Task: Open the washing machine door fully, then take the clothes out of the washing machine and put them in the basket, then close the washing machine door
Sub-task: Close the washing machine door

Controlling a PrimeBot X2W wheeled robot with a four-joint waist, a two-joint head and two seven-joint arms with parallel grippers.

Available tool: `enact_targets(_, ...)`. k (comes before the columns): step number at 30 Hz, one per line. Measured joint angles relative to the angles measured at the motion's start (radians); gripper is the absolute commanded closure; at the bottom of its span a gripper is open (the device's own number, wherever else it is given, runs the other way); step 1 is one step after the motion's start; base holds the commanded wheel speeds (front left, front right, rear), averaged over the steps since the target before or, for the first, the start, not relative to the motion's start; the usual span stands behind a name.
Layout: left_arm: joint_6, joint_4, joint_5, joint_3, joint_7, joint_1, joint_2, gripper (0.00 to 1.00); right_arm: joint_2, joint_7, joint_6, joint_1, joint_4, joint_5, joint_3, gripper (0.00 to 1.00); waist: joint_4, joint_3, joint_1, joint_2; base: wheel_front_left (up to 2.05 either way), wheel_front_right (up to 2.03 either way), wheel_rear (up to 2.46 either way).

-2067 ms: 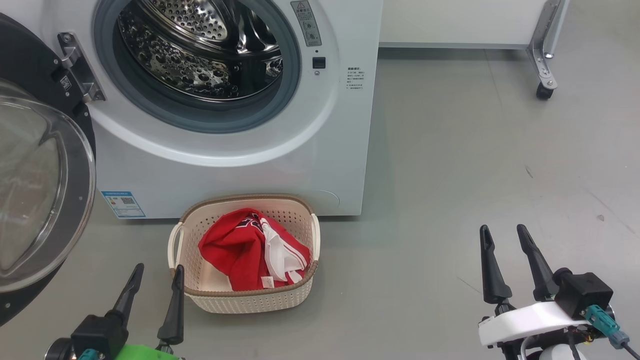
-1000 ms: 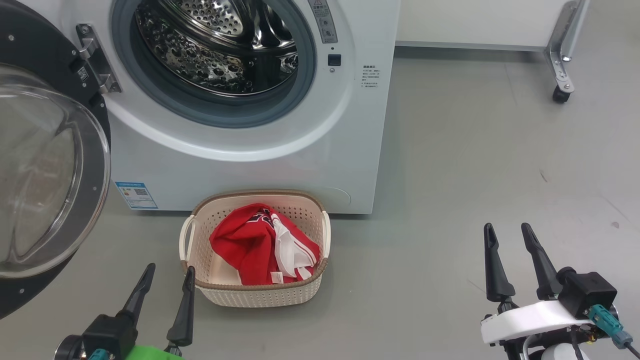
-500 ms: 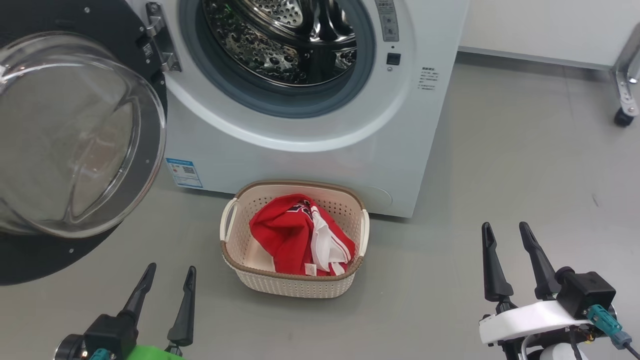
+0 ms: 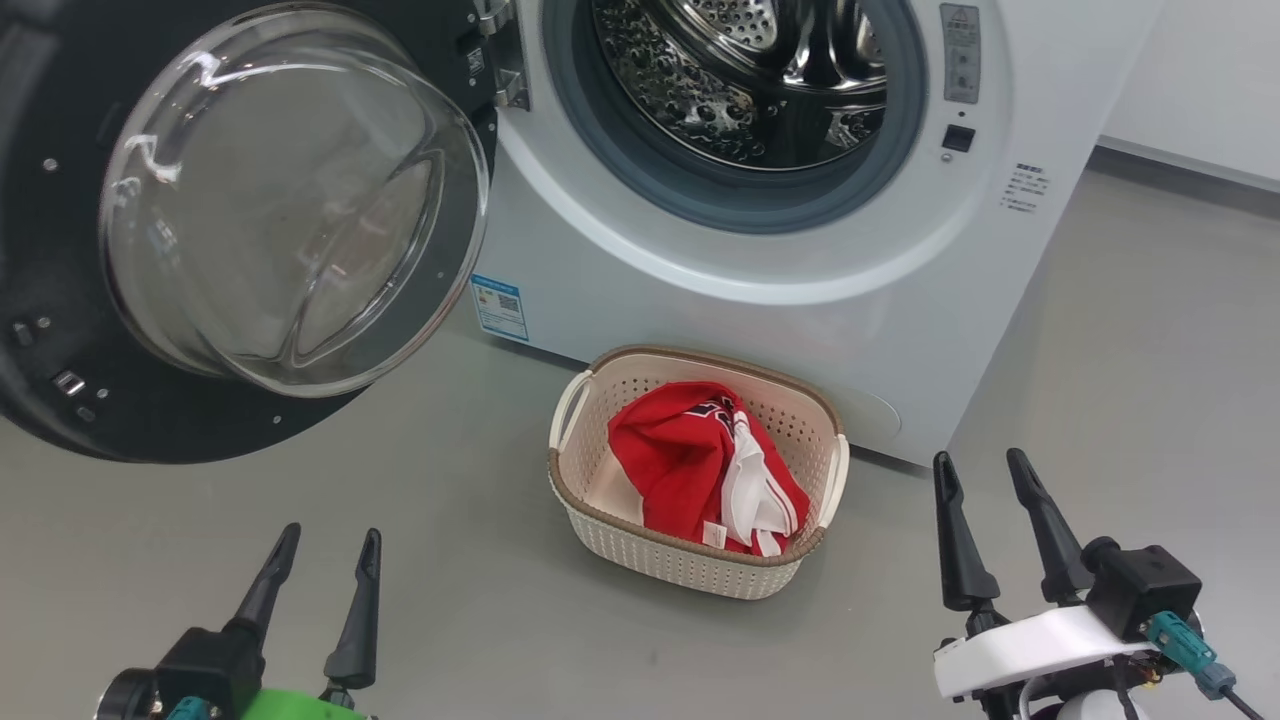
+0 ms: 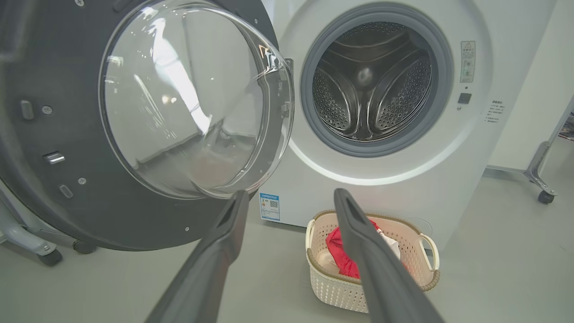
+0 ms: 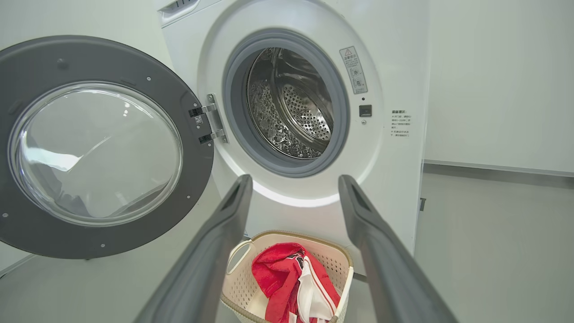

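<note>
The white washing machine (image 4: 800,310) stands with its steel drum (image 4: 760,80) bare of fabric. Its door (image 4: 270,210), black-rimmed with a bulging glass bowl, hangs swung wide open to the left (image 5: 188,98) (image 6: 94,148). On the floor in front sits the cream basket (image 4: 690,555) with the red and white clothes (image 4: 700,465) piled inside (image 6: 291,282) (image 5: 341,251). My left gripper (image 4: 325,545) is open at the lower left, nothing between its fingers. At the lower right my right gripper (image 4: 985,470) is open too, beside the basket and apart from it.
Grey floor (image 4: 480,610) surrounds the basket. A metal leg with a caster (image 5: 545,195) stands to the right of the machine, and another wheeled frame (image 5: 45,255) sits under the open door at the left. A white wall panel (image 6: 497,85) lies to the machine's right.
The head camera has turned left, so machine, door and basket slid to the right in its view. Both grippers hold their open pose near the bottom edge.
</note>
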Motion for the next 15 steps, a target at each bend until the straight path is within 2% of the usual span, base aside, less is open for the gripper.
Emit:
enact_targets(7, 0.000, -0.036, -0.001, 0.056, 0.000, 0.002, 0.000, 0.00, 0.000, 0.000, 0.001, -0.011, 0.008, 0.000, 0.064, 0.00, 0.063, 0.003, 0.0000, 0.0000, 0.00, 0.00, 0.00)
enact_targets(15, 0.012, -0.068, -0.002, 0.093, 0.000, 0.006, -0.007, 0.00, -0.001, 0.000, 0.004, -0.050, 0.034, 0.000, 0.100, 0.00, 0.083, 0.021, 0.0000, 0.0000, 0.00, 0.00, 0.00)
